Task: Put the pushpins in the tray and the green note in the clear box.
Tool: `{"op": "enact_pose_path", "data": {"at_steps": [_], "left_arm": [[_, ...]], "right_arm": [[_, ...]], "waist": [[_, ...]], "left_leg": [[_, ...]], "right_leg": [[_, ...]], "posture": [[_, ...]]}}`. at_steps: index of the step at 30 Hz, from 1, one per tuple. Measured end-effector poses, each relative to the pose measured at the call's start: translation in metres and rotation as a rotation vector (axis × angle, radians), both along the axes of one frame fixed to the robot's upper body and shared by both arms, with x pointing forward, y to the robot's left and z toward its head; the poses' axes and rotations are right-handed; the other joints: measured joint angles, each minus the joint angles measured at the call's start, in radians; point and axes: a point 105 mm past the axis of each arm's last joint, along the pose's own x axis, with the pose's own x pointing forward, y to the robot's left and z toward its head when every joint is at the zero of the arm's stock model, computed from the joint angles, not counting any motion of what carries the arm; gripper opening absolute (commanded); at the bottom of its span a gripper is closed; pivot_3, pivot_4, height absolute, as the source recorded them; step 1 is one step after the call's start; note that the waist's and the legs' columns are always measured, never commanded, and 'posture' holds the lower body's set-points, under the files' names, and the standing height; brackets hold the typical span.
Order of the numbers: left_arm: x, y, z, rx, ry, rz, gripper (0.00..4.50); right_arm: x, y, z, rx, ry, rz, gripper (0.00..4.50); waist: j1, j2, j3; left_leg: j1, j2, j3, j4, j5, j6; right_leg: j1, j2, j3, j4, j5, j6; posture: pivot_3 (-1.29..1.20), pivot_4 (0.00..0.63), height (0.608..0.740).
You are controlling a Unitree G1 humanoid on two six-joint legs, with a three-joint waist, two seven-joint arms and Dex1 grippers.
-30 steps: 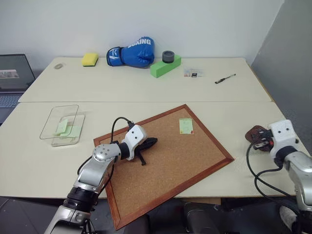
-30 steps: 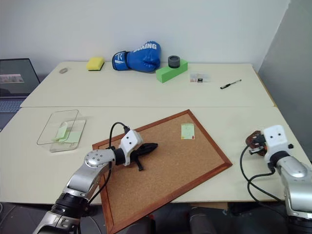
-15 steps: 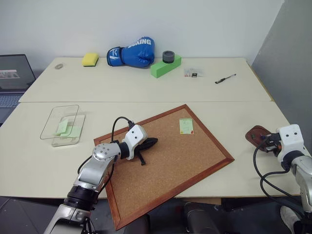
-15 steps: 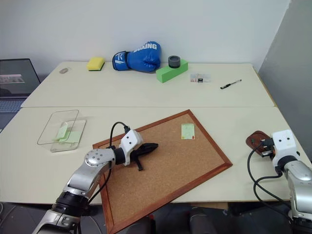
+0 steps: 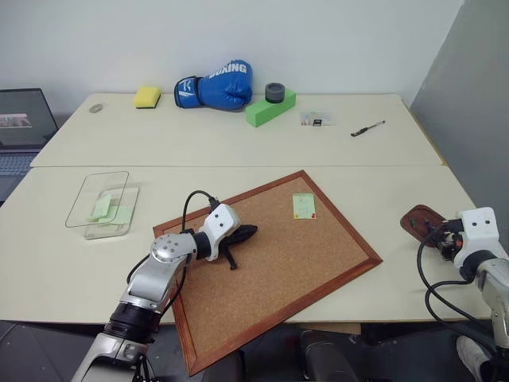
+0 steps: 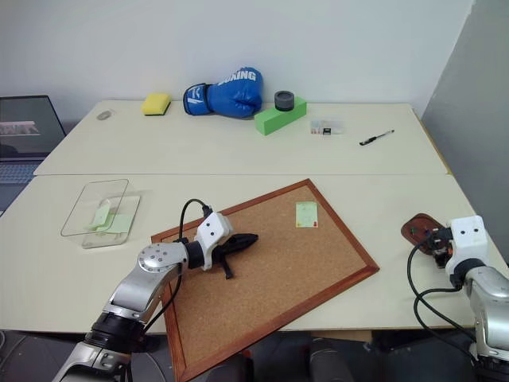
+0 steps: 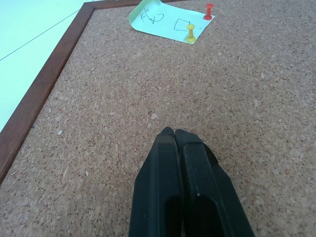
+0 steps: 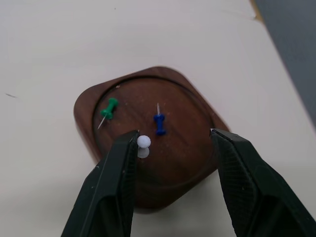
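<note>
Right claw point(image 8: 173, 140) spread over tray point(image 8: 197, 168) — table edge close.

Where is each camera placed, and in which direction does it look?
Left and right eye views: on the head, looking forward and down over the table; both arms show.
Left wrist view: on the left wrist, looking along the shut left gripper across the corkboard toward the green note.
Right wrist view: on the right wrist, looking down between the open right gripper fingers into the tray.
Shared: eye and left wrist views both show the note and corkboard.
</note>
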Motion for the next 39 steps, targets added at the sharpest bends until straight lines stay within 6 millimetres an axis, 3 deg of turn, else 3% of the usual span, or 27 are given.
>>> {"op": "enact_pose_path", "data": {"at_steps": [11, 19, 23, 32, 39], "left_arm": [[0.001, 0.000, 0.000, -0.003, 0.000, 0.000, 0.05], [0.001, 0.000, 0.000, -0.003, -0.002, 0.002, 0.05], [0.001, 0.001, 0.000, -0.003, -0.002, 0.005, 0.05], [0.002, 0.002, 0.001, -0.002, -0.006, 0.008, 0.05], [0.001, 0.000, 0.003, -0.002, -0.010, -0.008, 0.05]], "right_arm": [[0.006, 0.001, 0.004, -0.005, -0.015, -0.018, 2.41], [0.009, 0.006, 0.031, -0.061, -0.068, 0.043, 2.41], [0.010, 0.046, 0.046, -0.024, -0.100, 0.243, 2.41], [0.031, 0.149, 0.033, 0.165, -0.195, 0.464, 2.41], [0.046, 0.171, 0.009, 0.186, -0.174, 0.458, 2.41]], "waist": [[-0.006, 0.000, 0.000], [-0.007, 0.000, 0.000], [-0.008, -0.001, 0.001], [-0.011, -0.001, 0.001], [-0.008, -0.001, 0.001]], "left_leg": [[0.000, 0.000, 0.000, 0.000, 0.000, 0.000], [-0.001, 0.000, 0.000, -0.001, 0.000, 0.000], [0.000, 0.000, 0.000, -0.001, 0.000, 0.000], [-0.002, 0.001, 0.000, -0.001, 0.000, 0.000], [-0.004, 0.001, 0.000, -0.003, 0.000, 0.000]], "right_leg": [[0.000, 0.000, 0.000, -0.001, 0.000, 0.000], [0.000, 0.000, 0.000, -0.002, 0.000, 0.000], [0.000, 0.000, 0.000, -0.002, 0.000, 0.000], [0.000, 0.000, -0.001, -0.007, -0.001, 0.001], [0.000, -0.001, -0.001, -0.012, 0.000, 0.002]], "posture": [[0.00, 0.150, 0.740], [0.00, 0.150, 0.740], [0.00, 0.150, 0.740], [0.00, 0.150, 0.740], [0.00, 0.150, 0.740]]}}
